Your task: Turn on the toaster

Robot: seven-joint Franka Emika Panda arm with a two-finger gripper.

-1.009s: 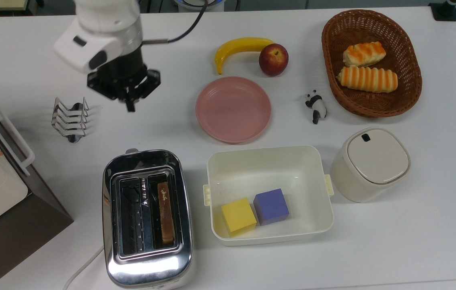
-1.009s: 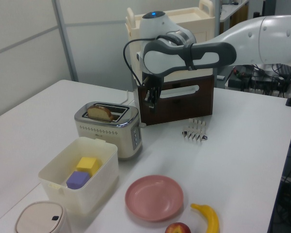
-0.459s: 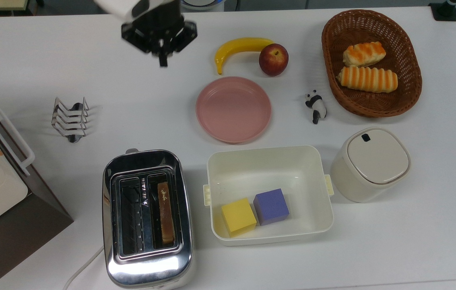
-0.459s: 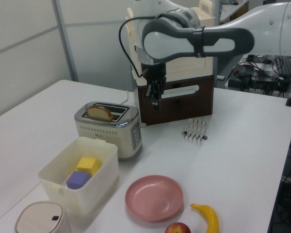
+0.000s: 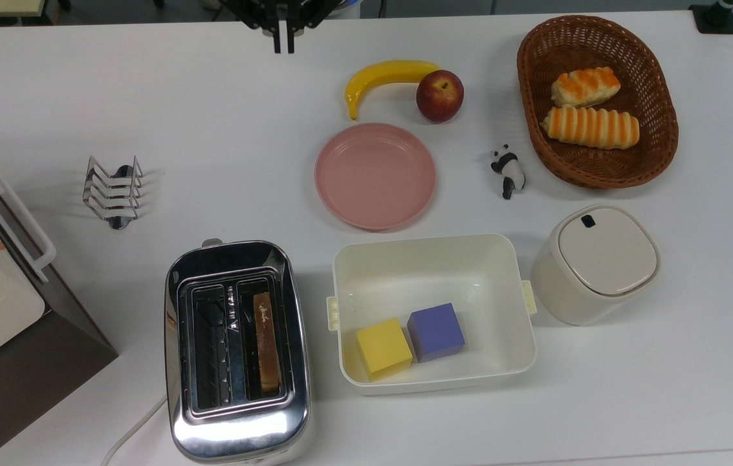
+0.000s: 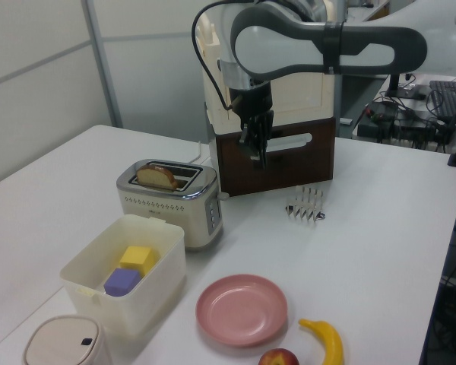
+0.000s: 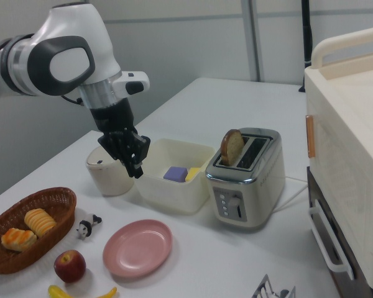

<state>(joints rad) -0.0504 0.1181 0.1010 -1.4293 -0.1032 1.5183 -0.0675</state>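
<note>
Toaster (image 5: 237, 349) with 1 bread slice (image 5: 266, 343), tool (image 5: 282, 45) narrow, empty, well apart

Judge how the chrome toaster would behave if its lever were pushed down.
The toaster sits on a wide flat base, so it probably won't tip. Its polished shell looks slick; fingers could slip. The toast slice stands loose in one slot and may wobble.

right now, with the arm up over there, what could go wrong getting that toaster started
The gripper hangs high, far from the toaster, so the approach is long and could clip the toast rack or the brown-and-cream appliance nearby. The lever on the toaster's end face is small; the fingers might slip off it. The slice of toast stands proud and could be knocked.
</note>
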